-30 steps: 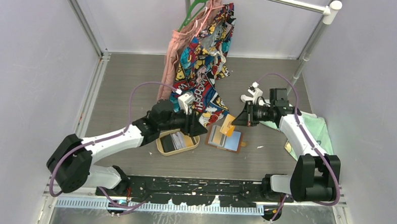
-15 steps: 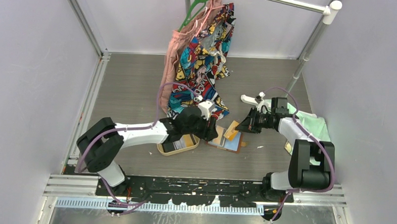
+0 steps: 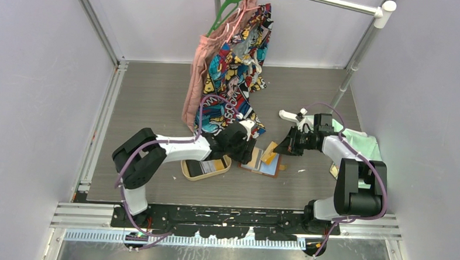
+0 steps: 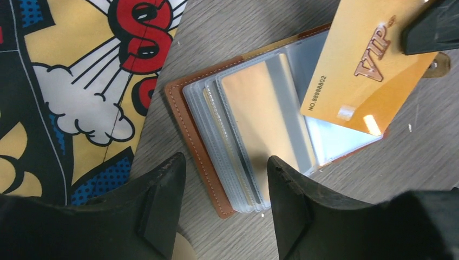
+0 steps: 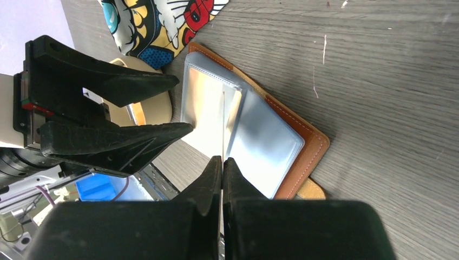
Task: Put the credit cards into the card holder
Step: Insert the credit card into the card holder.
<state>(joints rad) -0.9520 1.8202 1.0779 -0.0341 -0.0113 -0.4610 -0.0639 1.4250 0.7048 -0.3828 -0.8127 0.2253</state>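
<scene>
From the right wrist, the gold plastic card (image 5: 223, 124) shows only as a thin bright edge standing up from the right gripper (image 5: 223, 161), whose black fingers are pinched together on it. From the left wrist its glossy face with raised VIP lettering (image 4: 362, 81) is plain, one corner covered by that gripper (image 4: 433, 27). Its lower corner overlaps the sleeves, and whether it touches them cannot be told. The tan-brown leather card holder (image 4: 187, 135) lies open and flat on the grey wood-grain table (image 3: 147, 103). It has a stitched rim and a fanned stack of clear, shiny plastic sleeves. What the sleeves hold is lost in glare. The left gripper (image 4: 224, 168) hovers over the holder's edge with its jaws apart and nothing between them, and its dark fingers hide the holder's nearest corner. In the top view the holder (image 3: 261, 162) sits between the right gripper (image 3: 282, 149) and an oval light-wood tray (image 3: 186, 174). The tray is partly covered by the left arm and holds a black card (image 3: 195, 169) and a pale striped card (image 3: 214, 164). A comic-print cloth (image 4: 70, 81) lies just beside the holder's leather corner.
</scene>
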